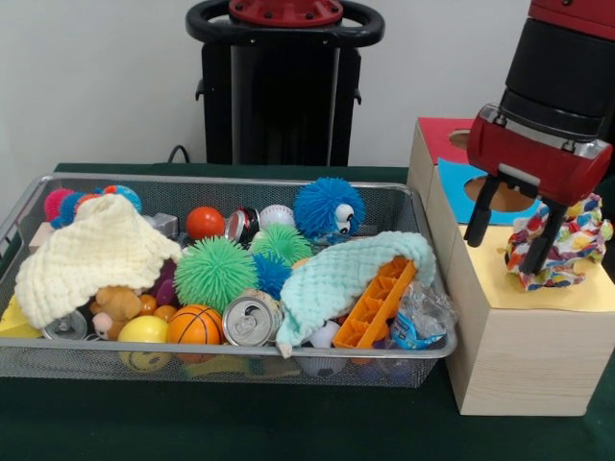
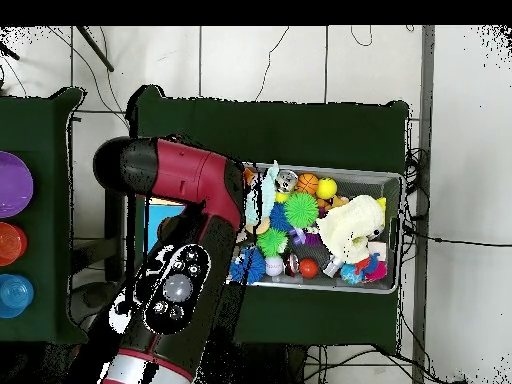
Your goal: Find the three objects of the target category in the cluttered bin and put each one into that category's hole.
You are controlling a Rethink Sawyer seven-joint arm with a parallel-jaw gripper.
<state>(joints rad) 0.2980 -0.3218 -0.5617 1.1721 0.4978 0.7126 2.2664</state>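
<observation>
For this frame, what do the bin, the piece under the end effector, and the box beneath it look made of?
The bin: silver wire mesh with a smooth metal rim, see-through weave. The speckled piece on the box, beside the end effector fingers: soft printed fabric, judging by its crumpled folds. The yellow-topped box: pale wood, going by faint grain on its sides; the top looks painted or papered matte yellow.

Silver wire-mesh bin (image 1: 29, 206) – matt pale-wood box (image 1: 524, 360), prob. soft speckled cloth (image 1: 567, 245)

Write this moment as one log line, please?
gripper: over yellow-topped box | multicoloured cloth: beside fingers, on box top | hole: hidden | bin: still cluttered
</observation>
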